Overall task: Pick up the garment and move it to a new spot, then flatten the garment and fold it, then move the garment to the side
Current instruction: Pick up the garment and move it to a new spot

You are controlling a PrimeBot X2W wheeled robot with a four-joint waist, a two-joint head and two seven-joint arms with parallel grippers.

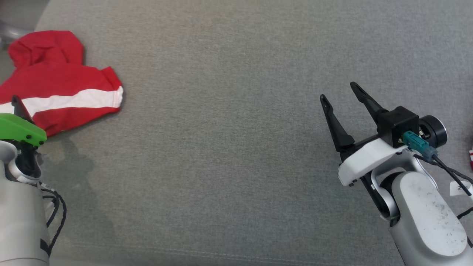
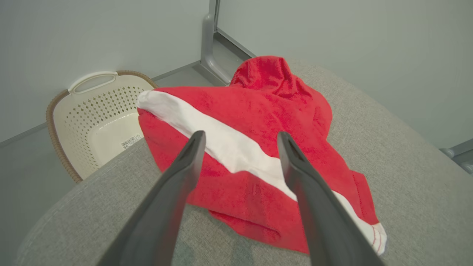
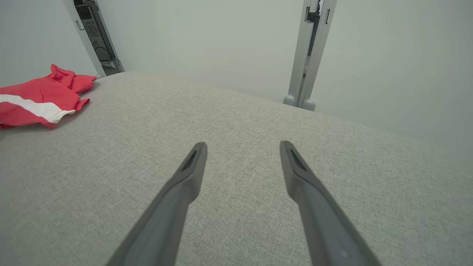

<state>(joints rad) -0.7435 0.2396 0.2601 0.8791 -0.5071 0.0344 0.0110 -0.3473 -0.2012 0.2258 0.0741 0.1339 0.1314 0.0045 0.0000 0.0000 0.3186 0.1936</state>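
The left gripper (image 2: 241,136) stands with its jaws spread wide and nothing between them, poised just above the white stripe of the red garment (image 2: 258,111). The garment lies bunched at the far left corner of the padded grey top (image 1: 221,147), and one end seems to hang a little past the left edge.

The right gripper (image 1: 338,90) is just as wide open and empty. It sits near the right edge, well apart from the cloth.

From where I stand, the edge looks like the trouble. A shallow pinch might catch only the top layer, so the rest trails and slides off the corner. Pressing too deep might snag the top's own woven cover along with the cloth.

Down on the floor beside that left edge sits a cream perforated basket (image 2: 70,122). It looks empty apart from a barcode label (image 2: 130,141) on its bottom, and a dropped garment could well land there.
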